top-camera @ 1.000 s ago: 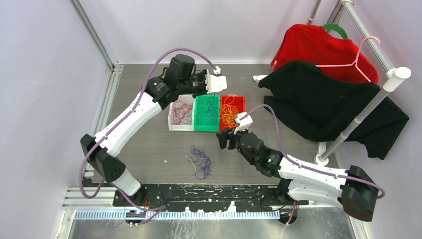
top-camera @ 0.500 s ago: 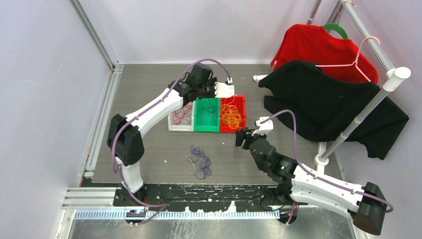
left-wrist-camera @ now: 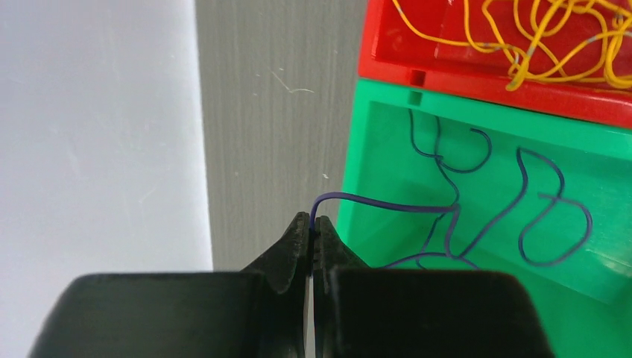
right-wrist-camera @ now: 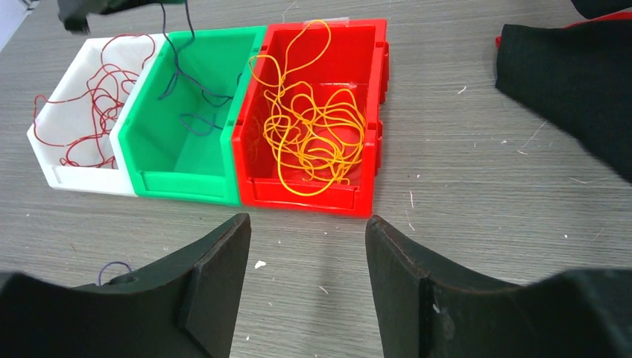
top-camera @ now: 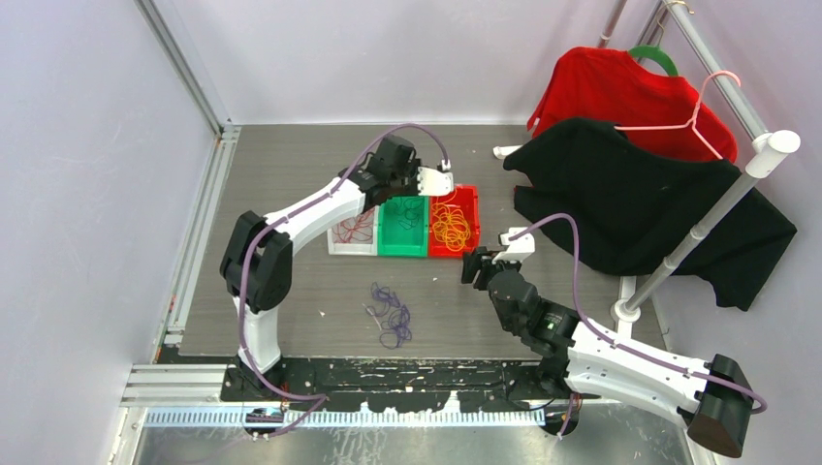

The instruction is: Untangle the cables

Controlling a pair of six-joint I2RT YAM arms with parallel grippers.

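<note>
Purple-blue cable [left-wrist-camera: 387, 206], one end pinched in the closed left pincer [left-wrist-camera: 312, 224], trails into the green bin [left-wrist-camera: 358, 186]. Orange-yellow cables [right-wrist-camera: 313, 134] lie in the red bin [right-wrist-camera: 376, 89], and red cables [right-wrist-camera: 74, 112] in the white bin [right-wrist-camera: 56, 175]. A loose purple clump [top-camera: 391, 315] rests on the counter [top-camera: 291, 291] at 6 o'clock of the bins. Right pincer [right-wrist-camera: 307, 253], jaws wide and holding nothing, hovers at 4 o'clock of the red bin.

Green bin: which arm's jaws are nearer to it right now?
Left. The left arm has its jaws just past the green bin's far rim, shut on a purple cable trailing into it. The right arm's jaws stand open near-right of the red bin, apart from both.
</note>
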